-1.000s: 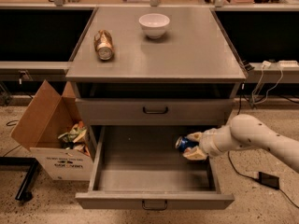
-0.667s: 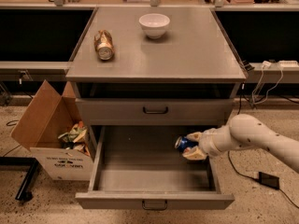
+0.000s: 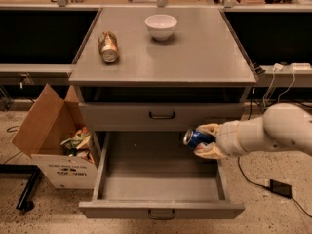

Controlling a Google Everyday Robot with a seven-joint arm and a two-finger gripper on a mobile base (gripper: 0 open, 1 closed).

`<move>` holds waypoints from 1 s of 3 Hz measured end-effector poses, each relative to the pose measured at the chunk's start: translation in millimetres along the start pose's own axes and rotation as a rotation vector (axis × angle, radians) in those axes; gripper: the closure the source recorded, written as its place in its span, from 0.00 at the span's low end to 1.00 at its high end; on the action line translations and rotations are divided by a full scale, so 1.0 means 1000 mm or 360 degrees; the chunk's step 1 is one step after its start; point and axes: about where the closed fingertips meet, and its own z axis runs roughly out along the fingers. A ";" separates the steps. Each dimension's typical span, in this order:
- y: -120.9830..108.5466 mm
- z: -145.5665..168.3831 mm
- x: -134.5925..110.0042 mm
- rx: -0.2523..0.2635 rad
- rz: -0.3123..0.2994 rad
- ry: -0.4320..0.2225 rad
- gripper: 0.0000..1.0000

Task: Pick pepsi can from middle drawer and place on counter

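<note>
The pepsi can (image 3: 193,138), blue with a silver end, lies on its side in my gripper (image 3: 204,140). The gripper is shut on it and holds it above the right part of the open middle drawer (image 3: 161,183). The can's silver end faces left. The drawer's grey tray holds nothing else. My white arm (image 3: 273,130) reaches in from the right. The grey counter (image 3: 195,52) is above and behind the gripper.
On the counter a gold-tan can (image 3: 108,47) lies on its side at the left and a white bowl (image 3: 161,26) stands at the back. A closed drawer front (image 3: 162,115) sits above the open one. An open cardboard box (image 3: 53,140) of rubbish stands left of the cabinet.
The gripper with the can has risen clearly; the hold on the can is unchanged.
</note>
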 end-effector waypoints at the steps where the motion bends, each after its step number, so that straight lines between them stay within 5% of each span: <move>1: 0.009 -0.072 -0.077 0.0100 -0.0179 -0.0070 1.00; 3: -0.007 -0.077 -0.096 0.0109 -0.0230 -0.0117 1.00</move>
